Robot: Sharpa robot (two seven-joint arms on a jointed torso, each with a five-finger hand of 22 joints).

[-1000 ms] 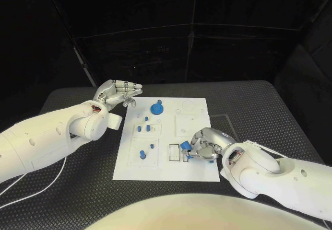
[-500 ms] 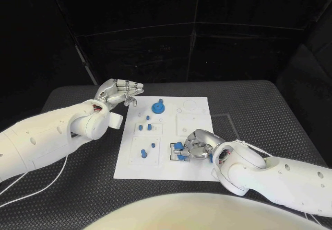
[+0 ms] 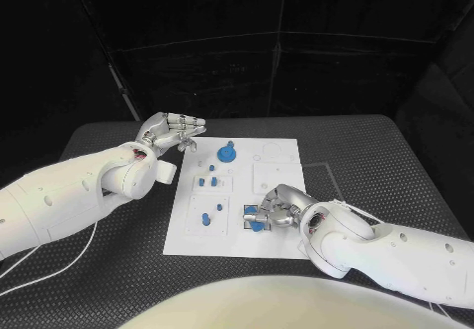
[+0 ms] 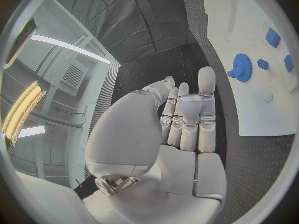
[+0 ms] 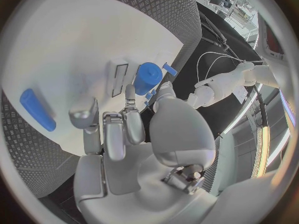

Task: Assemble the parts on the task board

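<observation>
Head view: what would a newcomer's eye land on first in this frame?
Most likely the white task board in the middle of the black table, dotted with small blue parts. Next, the right hand at the board's near right, holding a blue cylinder beside a narrow rectangular slot. The left hand hovers off the board's far left corner, holding nothing, near the blue gear.

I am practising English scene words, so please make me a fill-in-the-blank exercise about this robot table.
1. The right hand holds a small ___ part over the task board.
2. The left hand holds ___.
3. The blue gear lies on the board's ___ end from the robot.

Missing words: blue; nothing; far
</observation>
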